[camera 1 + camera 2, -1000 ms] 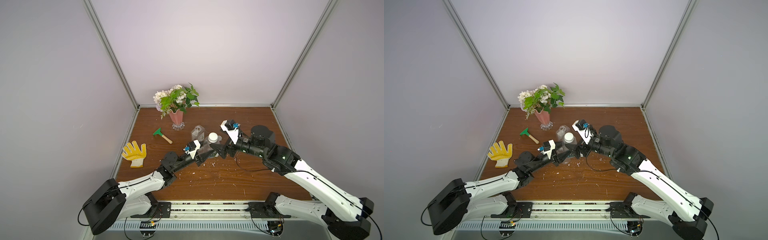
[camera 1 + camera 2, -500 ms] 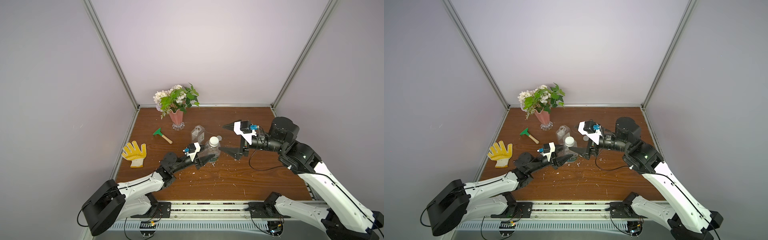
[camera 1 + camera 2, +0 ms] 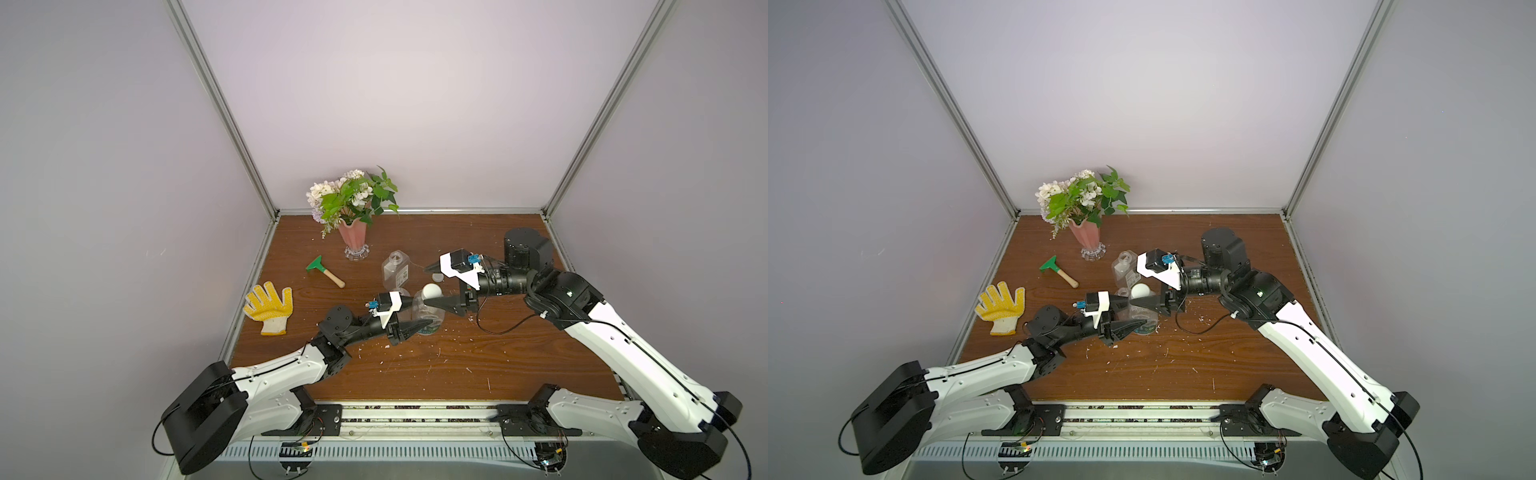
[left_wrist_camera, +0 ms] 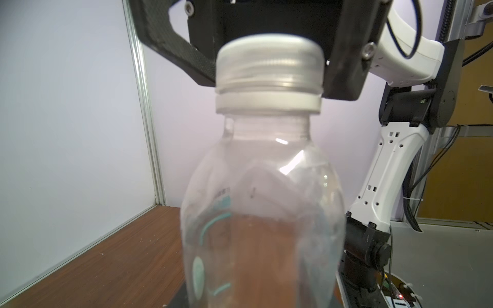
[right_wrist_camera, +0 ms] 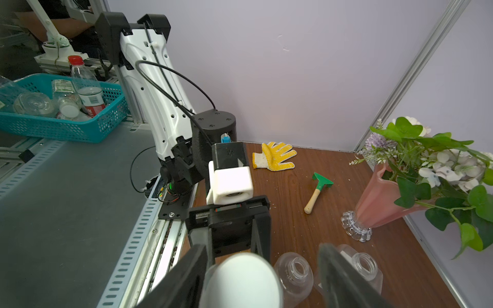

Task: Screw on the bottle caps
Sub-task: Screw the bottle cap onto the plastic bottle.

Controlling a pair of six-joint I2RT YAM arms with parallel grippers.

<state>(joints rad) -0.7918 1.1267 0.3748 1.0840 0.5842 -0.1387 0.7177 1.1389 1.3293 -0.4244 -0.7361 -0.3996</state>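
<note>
Bottles: three, one with white cap

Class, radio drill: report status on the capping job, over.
Left gripper shut on rounded bottle. Right gripper open, straddling its white cap. Uncapped square bottle close beside.

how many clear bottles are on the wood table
3. A capped bottle held in the left gripper at the front; an open rounded bottle just behind it; an open square bottle farther back, near the vase. None seems hidden.
</note>
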